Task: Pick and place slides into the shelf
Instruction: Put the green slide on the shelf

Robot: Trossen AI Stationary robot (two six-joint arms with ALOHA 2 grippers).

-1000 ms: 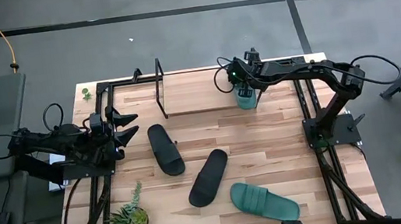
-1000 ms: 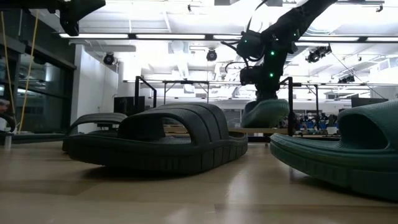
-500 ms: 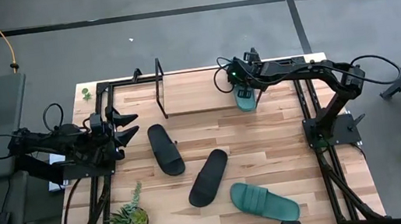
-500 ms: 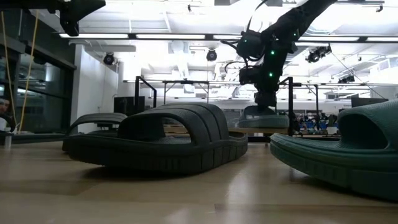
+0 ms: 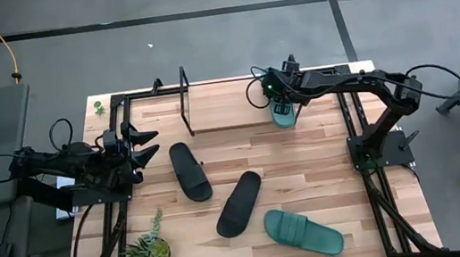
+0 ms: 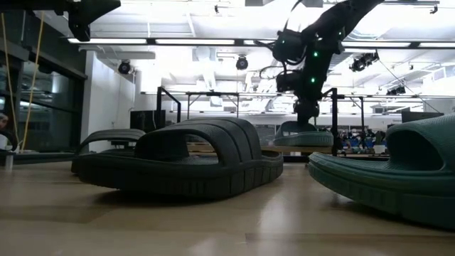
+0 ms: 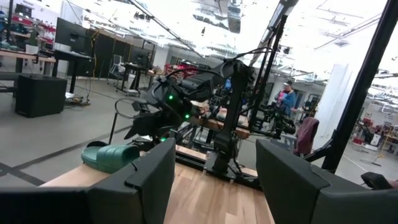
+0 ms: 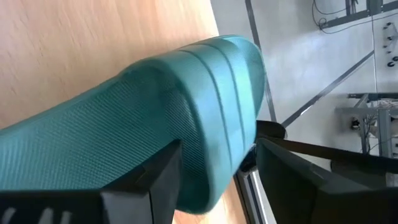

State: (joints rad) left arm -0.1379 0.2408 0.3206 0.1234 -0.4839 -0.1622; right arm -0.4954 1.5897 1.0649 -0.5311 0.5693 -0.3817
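One teal slide lies sole-down on the shelf's light board, at its right end, next to a black wire bracket. My right gripper hovers right over that slide, open, its fingers on either side of the ribbed strap. On the tabletop lie two black slides and a second teal slide. My left gripper waits open at the table's left side, with nothing between its fingers. My right gripper stands open over the teal slide's strap, coming from above. I cannot tell whether its fingers touch the strap. The slide lies flat on the shelf board.
The shelf's other wire bracket stands at the board's left end. A small potted plant sits at the table's near left corner. Black frame rails run along the table's left and right sides.
The teal slide at my right gripper was tilted, with one end raised off the shelf board. It has come down and now lies flat on the board. My right gripper has stayed just above it.
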